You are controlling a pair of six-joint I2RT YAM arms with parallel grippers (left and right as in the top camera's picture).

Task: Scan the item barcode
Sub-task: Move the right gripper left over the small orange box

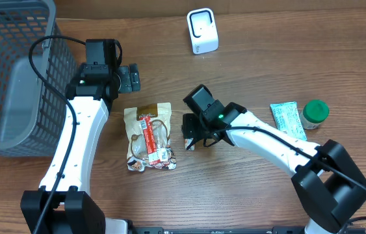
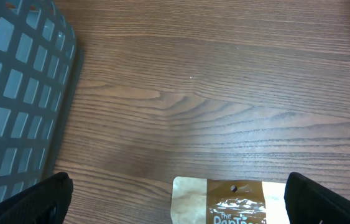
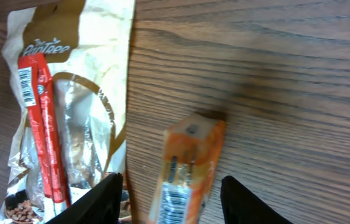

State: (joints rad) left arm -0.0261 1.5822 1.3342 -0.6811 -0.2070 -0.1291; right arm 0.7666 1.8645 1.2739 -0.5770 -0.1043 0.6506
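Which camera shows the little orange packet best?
The right wrist view. There the orange packet lies in the middle, big and close, with its barcode showing. From overhead, the right pincer hides most of it. The left wrist view does not show it at all.

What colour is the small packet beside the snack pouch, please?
The packet is orange, clearest in the right wrist view.

snack pouch, right gripper just beside

Left arm: stretched forward; left gripper jaws spread wide. Right arm: angled inward, leftward; right gripper tilted down, jaws partly apart.
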